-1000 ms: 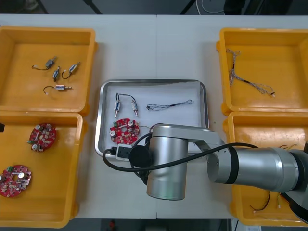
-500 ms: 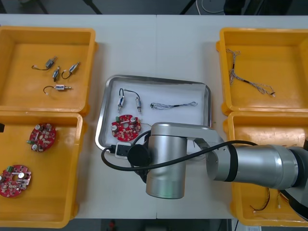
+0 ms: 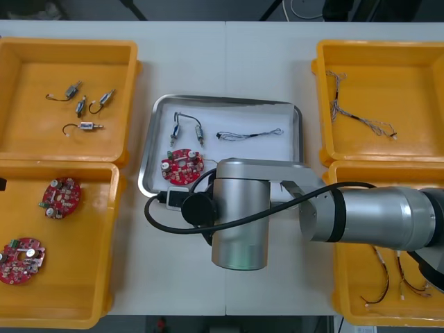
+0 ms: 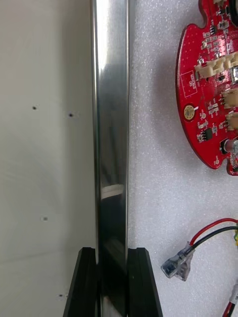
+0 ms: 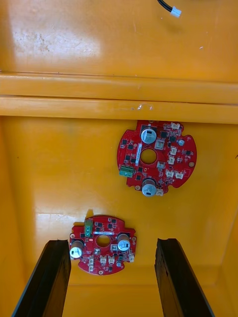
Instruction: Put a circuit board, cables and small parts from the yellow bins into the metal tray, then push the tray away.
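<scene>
The metal tray (image 3: 229, 99), white inside, lies mid-table between the bins. In it are a red circuit board (image 3: 182, 165), two small metal parts (image 3: 187, 130) and a thin black cable (image 3: 248, 134). My right arm (image 3: 239, 215) reaches across over the tray's near edge. In the right wrist view my right gripper (image 4: 112, 252) is shut on the tray's shiny rim (image 4: 110, 124), one finger on each side. The circuit board (image 4: 213, 94) and a red-wired cable with a clear plug (image 4: 198, 247) lie inside. My left gripper (image 5: 111, 247) hangs open over two circuit boards (image 5: 156, 157) (image 5: 102, 244).
The far left yellow bin (image 3: 28, 139) holds several small metal parts (image 3: 83, 107). Two circuit boards (image 3: 59, 196) lie in the near left bin (image 3: 83, 277). The far right bin (image 3: 416, 76) holds a twisted cable (image 3: 361, 114). The near right bin (image 3: 347, 305) holds red and yellow cables (image 3: 395, 277).
My right gripper has closed on the tray's near rim. The tray has slid away from me toward the far edge, its contents riding with it.
</scene>
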